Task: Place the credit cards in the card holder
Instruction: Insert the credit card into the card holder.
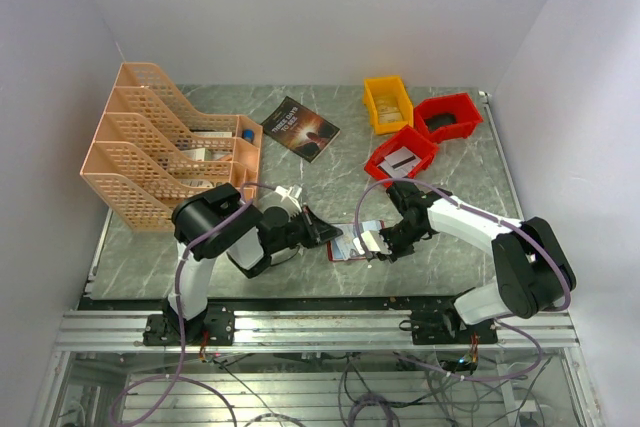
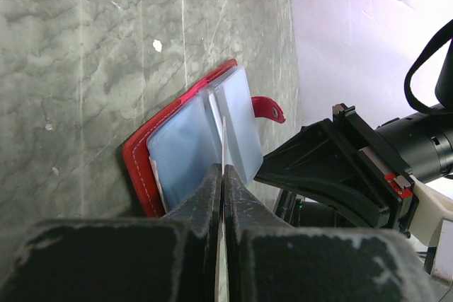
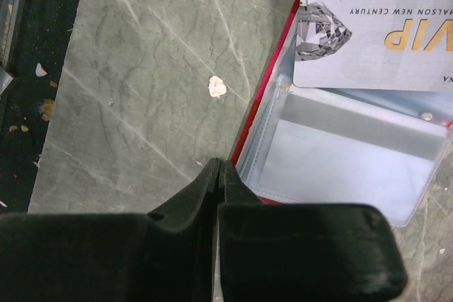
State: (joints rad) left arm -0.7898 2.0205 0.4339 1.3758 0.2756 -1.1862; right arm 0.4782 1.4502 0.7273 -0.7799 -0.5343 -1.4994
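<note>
The card holder [image 1: 352, 243] lies open on the table between the two arms, red cover down [image 2: 139, 162] and clear pockets up [image 3: 354, 153]. My left gripper [image 2: 224, 169] is shut on a thin white credit card [image 2: 224, 136], seen edge-on, which reaches between the pale pockets. My right gripper [image 3: 221, 165] is shut, with its tips at the holder's red edge [image 3: 272, 54] and nothing visible between them. A silver-white VIP card [image 3: 382, 26] shows over the holder's far part in the right wrist view. I cannot tell if it is the held card.
A peach file rack [image 1: 160, 147] stands at the back left and a dark book [image 1: 300, 128] lies behind the arms. A yellow bin [image 1: 387, 103] and two red bins [image 1: 448, 117] [image 1: 402, 154] sit at the back right. The right gripper's black body [image 2: 333, 167] is close beside the holder.
</note>
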